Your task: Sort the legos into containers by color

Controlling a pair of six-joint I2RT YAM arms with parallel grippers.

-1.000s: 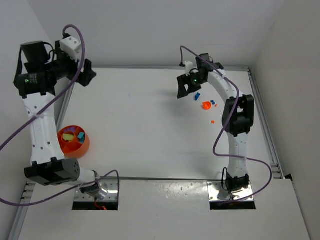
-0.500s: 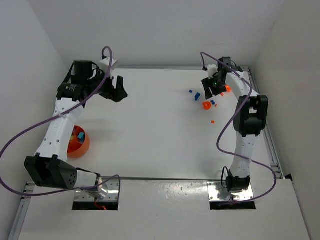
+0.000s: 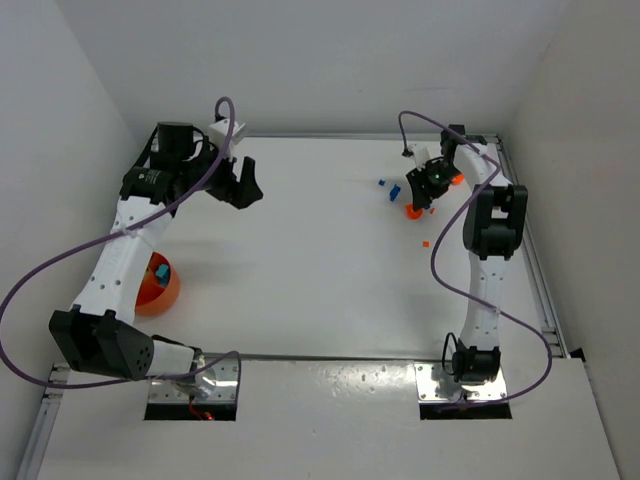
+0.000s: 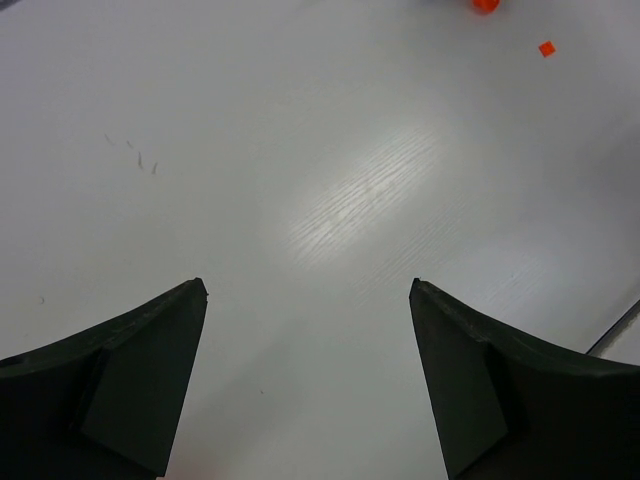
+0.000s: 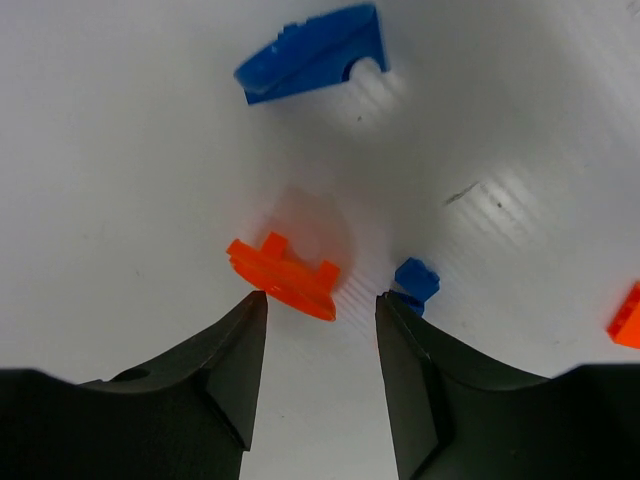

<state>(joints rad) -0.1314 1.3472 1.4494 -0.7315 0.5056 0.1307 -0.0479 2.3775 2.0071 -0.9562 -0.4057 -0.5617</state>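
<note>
My right gripper [image 3: 418, 190] is open and low over a cluster of legos at the back right. In the right wrist view the gripper [image 5: 321, 297] has a flat orange piece [image 5: 283, 277] just ahead of its left fingertip. A small blue bit [image 5: 416, 280] touches its right fingertip and a larger blue brick [image 5: 315, 55] lies farther ahead. The orange piece [image 3: 413, 211] also shows from above. My left gripper [image 3: 243, 185] is open and empty above the bare table, as the left wrist view [image 4: 308, 288] shows. The orange bowl [image 3: 160, 287] with legos sits at the left, half hidden by my left arm.
A tiny orange bit [image 3: 424, 243] lies apart, nearer than the cluster; it shows in the left wrist view [image 4: 546, 48]. Another orange piece [image 5: 628, 315] lies at the right edge of the right wrist view. White walls close in the table at the back and both sides.
My left arm has swung from the far left corner toward the table's back middle. My right gripper moved right, then came down over the orange piece.
</note>
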